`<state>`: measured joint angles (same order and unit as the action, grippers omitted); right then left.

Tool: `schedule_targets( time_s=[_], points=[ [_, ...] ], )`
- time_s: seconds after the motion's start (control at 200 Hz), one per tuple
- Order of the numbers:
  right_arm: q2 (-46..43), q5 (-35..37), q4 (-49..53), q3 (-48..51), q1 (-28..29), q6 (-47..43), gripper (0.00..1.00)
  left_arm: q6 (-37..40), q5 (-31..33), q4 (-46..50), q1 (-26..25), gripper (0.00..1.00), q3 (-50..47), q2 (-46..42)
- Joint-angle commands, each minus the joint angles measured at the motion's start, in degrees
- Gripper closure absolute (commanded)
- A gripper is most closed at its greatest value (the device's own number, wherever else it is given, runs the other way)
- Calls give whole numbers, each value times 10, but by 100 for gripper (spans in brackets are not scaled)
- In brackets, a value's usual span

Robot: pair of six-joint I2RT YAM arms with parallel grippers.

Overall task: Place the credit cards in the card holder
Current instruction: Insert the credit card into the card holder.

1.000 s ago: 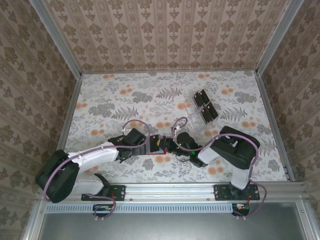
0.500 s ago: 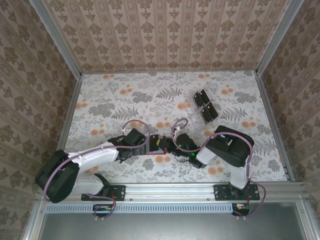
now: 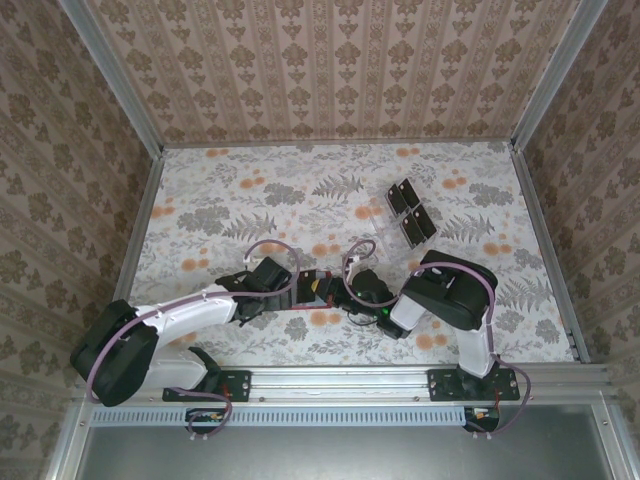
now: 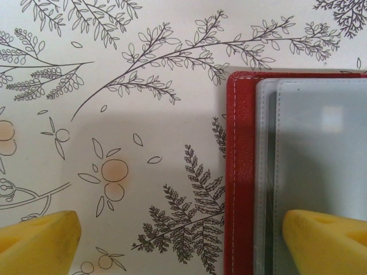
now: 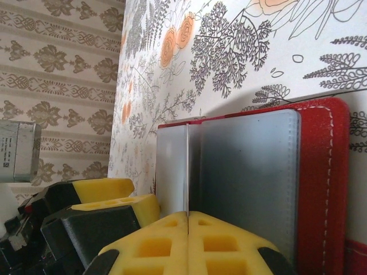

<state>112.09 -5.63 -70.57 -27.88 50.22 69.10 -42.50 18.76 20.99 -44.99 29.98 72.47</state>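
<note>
- Bases of both arms sit at the near edge of the table (image 3: 200, 200), and the arms bend inward to meet just near of its middle.
- Left gripper (image 4: 183, 243) hangs spread wide over the left edge of the wallet (image 4: 241, 172) and holds nothing. One yellow fingertip (image 4: 37, 240) is over the bare floral top, the other over the grey pockets.
- The wallet lies open and flat between the two grippers, with a stitched red rim around grey sleeves.
- Right gripper (image 5: 188, 240) is closed tight at the wallet's right side, pads (image 5: 155, 246) pressed together. A thin grey leaf runs edge-on from their seam; whether it is pinched I cannot tell.
- Cards (image 3: 404, 196) lie in a black cluster at the far right, well apart from the wallet.
</note>
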Motion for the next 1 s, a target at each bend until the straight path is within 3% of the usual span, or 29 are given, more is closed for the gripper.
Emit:
schedule_targets(
  time_s=[0.0,0.99],
  points=[
    [11,11,-25,7,6,4,100,-9,10,21,-2,0,-14,-5],
    [41,-6,-23,-4,15,22,100,-7,11,18,-2,0,-15,-3]
  ],
)
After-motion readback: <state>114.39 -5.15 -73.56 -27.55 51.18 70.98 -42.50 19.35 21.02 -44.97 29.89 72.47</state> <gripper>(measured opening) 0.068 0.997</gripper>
